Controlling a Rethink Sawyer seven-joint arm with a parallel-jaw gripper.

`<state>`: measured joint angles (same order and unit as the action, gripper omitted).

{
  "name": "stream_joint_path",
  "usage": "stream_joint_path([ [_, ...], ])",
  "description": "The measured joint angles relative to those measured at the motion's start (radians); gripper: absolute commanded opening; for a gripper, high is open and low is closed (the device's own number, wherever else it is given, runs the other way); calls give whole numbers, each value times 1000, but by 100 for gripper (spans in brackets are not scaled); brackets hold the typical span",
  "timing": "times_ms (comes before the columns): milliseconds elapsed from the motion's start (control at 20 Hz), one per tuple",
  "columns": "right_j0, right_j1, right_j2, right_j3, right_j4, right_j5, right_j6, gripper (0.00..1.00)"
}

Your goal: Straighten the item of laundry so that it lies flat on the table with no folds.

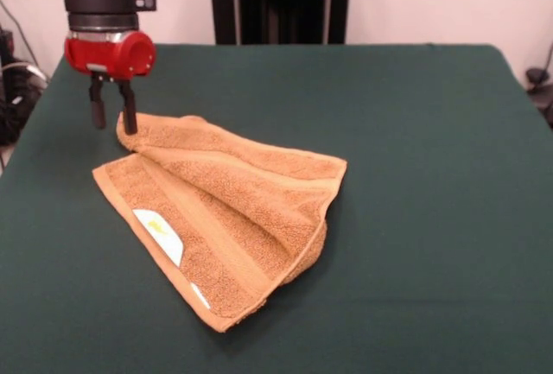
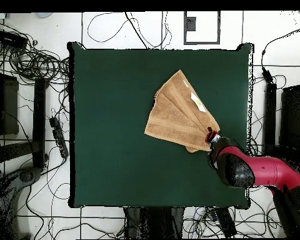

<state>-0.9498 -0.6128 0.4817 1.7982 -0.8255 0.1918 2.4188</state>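
Robot hand [image 1: 112, 113], fingers slightly apart and gripping nothing, hovers beside the folded towel's [image 1: 233, 210] corner; closing here could pinch several layers, dragging folds across the tabletop [image 1: 415, 175].

The towel [image 1: 229, 218] lies folded on the tabletop [image 1: 415, 218], left of centre; the claw [image 1: 113, 115] stands at its far-left corner.

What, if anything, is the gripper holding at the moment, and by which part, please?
Nothing is held. The gripper stands open beside the towel's far corner.
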Motion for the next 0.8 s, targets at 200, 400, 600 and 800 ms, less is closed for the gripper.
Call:
stream_joint_path([
  [200, 0, -20, -6, 0, 0, 0, 0, 100],
  [400, -5, -35, -8, 0, 0, 0, 0, 100],
  [600, -17, -29, -8, 1, 0, 0, 0, 100],
  [800, -16, -27, -19, 0, 0, 0, 0, 100],
])
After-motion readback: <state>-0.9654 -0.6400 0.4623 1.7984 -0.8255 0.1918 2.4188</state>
